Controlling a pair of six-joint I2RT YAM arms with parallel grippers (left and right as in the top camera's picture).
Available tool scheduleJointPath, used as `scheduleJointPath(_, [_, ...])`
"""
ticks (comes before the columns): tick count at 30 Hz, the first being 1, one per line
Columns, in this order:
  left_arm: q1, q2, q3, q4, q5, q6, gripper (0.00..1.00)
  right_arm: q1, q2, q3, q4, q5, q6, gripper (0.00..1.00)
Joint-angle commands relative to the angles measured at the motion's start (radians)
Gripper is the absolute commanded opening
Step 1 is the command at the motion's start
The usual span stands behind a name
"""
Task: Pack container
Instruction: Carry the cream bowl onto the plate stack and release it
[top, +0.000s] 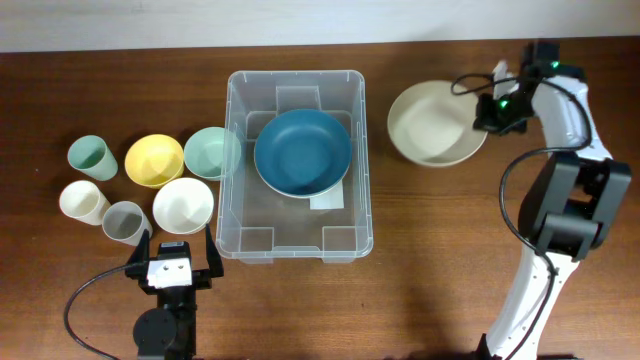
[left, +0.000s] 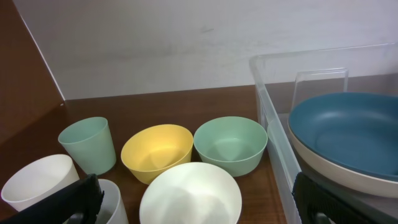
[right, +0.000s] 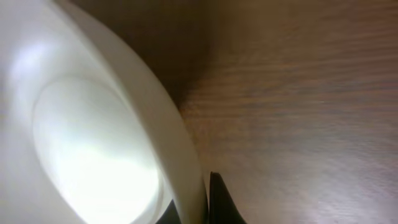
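The clear plastic container (top: 296, 160) stands mid-table with a blue plate (top: 302, 152) inside; it also shows in the left wrist view (left: 273, 130). A cream bowl (top: 432, 124) sits right of the container. My right gripper (top: 488, 112) is shut on the cream bowl's right rim (right: 186, 155), one finger inside and one outside. My left gripper (top: 170, 262) is open and empty at the front left, just before a white bowl (left: 189, 196).
Left of the container are a mint bowl (top: 211, 152), a yellow bowl (top: 154, 160), a white bowl (top: 183, 205), a mint cup (top: 91, 156), a cream cup (top: 83, 202) and a grey cup (top: 125, 221).
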Motion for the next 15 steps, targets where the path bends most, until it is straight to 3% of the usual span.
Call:
scheduleJointPath(1, [0.006, -0.003, -0.007, 0.001, -0.004, -0.013, 1.00, -0.021, -0.180, 0.158, -0.042, 0.001, 0.017, 0.04])
scheduleJointPath(9, [0.006, -0.003, -0.007, 0.001, -0.004, -0.013, 1.00, 0.045, -0.411, 0.295, -0.089, -0.122, 0.017, 0.04])
scheduleJointPath(15, [0.006, -0.003, -0.007, 0.001, -0.004, -0.013, 1.00, 0.249, -0.463, 0.293, -0.109, -0.121, 0.016, 0.04])
